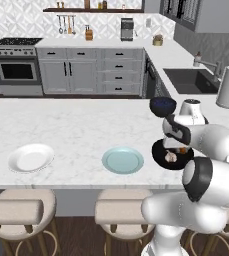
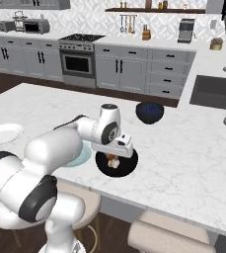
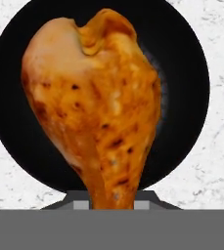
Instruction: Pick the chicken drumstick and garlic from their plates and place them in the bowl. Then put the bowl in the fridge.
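While the gripper (image 3: 103, 205) is clamped on the narrow end of the chicken drumstick (image 3: 96, 102), the drumstick hangs over the black bowl (image 3: 187, 63), garlic (image 1: 170, 156) lying inside it, with the pale blue plate (image 1: 122, 160) at nine o'clock.

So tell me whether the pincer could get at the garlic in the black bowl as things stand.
Probably not yet: the pincer is shut on the chicken drumstick, which hangs over the black bowl where the garlic lies. It would have to let go first.

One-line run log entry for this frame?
end effector: shut on chicken drumstick | over black bowl | garlic in bowl | both plates bare
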